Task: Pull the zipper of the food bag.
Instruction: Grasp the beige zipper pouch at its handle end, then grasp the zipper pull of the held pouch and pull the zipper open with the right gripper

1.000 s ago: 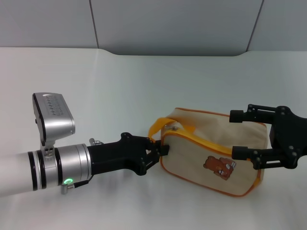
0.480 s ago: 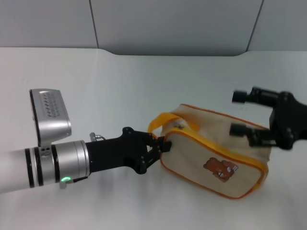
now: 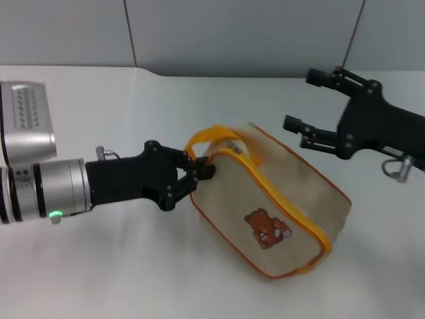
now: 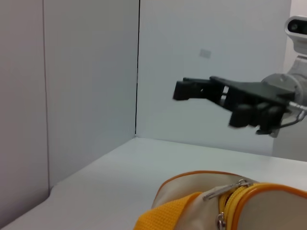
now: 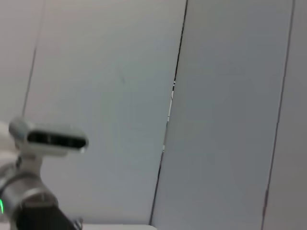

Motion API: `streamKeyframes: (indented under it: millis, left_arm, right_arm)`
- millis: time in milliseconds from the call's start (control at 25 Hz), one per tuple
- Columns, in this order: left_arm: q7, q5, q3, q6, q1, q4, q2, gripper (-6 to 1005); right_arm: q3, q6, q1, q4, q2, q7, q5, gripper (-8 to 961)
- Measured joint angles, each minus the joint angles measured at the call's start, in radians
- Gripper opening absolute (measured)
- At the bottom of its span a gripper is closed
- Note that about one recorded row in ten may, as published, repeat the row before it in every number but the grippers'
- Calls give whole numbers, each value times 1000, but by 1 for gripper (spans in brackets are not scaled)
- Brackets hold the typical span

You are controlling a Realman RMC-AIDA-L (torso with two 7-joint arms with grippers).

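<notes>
The cream food bag [image 3: 292,189] with a brown bear print [image 3: 265,229] lies slanted on the white table. Its orange-yellow zipper [image 3: 284,201] runs along the top edge. The strap loop [image 3: 197,142] arches at the far-left end. My left gripper [image 3: 201,174] is shut on that end of the bag, beside the strap's base. The left wrist view shows the zipper [image 4: 236,200], its silver pull tab [image 4: 224,189] and the strap [image 4: 165,216]. My right gripper [image 3: 300,100] is open, raised behind the bag and apart from it; it also shows in the left wrist view [image 4: 184,90].
The white table [image 3: 133,106] ends at grey wall panels [image 3: 232,33] behind. The right wrist view shows only the wall and the left arm's wrist camera [image 5: 50,139].
The right gripper has left the bag's right end and moved back. The left gripper has moved left with the bag, which has swung to a steeper slant.
</notes>
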Motion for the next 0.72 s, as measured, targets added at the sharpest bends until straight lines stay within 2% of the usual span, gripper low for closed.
streamKeyframes:
  millis: [200,520,720]
  left_arm:
    - [-37,6,1,-1,-8,50,-1,80]
    - [-66,24,1,-4,-25,76,0,81]
    - [-80,28,1,0,-27,97,2,81]
  right_arm:
    - [-45,41,29,41,2,-97,-3,773]
    - [-116,96,54,68,5,-213,-1,552]
    - [-131,121,70,105,7,-281,0,471]
